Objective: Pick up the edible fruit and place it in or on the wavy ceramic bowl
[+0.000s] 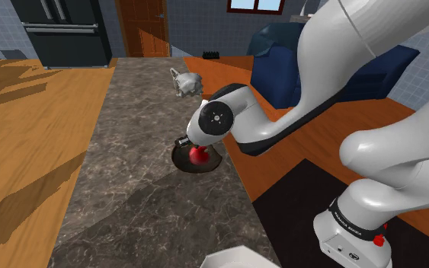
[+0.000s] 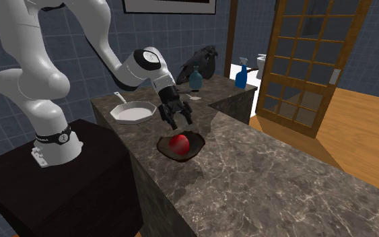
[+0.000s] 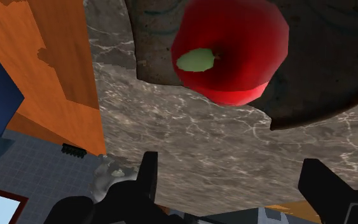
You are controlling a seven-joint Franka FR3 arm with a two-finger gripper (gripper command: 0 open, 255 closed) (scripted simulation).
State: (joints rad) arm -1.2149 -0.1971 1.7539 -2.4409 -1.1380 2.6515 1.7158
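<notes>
**benchrat:** Honestly, you look pretty much done here. Your shiny round red apple (image 2: 179, 143) with the pale green stem patch is sitting inside the shallow dark brown bowl (image 2: 196, 149) with the uneven, wavy rim. The bowl rests on the dark veined marble counter (image 2: 268, 175). In the second exterior view the apple lies near the bowl's middle, maybe a touch toward 9 o'clock.

**gearhead42:** Agreed, and check your claw too. Your black two-finger gripper (image 2: 181, 123) hangs at 12 o'clock from the apple in that view, close above it but not touching. In the wrist view the fingers (image 3: 147, 181) are spread wide with only counter between them, so you're holding nothing. The apple is out ahead of the fingertips, not between them.

**benchrat:** So my read is that the pick and the place are both sorted. All you've got left is backing off.

**gearhead42:** Yep. If I were you I'd lift straight up so you don't clip the rim or nudge the fruit. It's round and could roll, though the bowl's wall should keep it in. The white frying pan (image 2: 134, 111) at about 10 o'clock from the bowl is well apart, so you shouldn't need to worry about it.
</notes>
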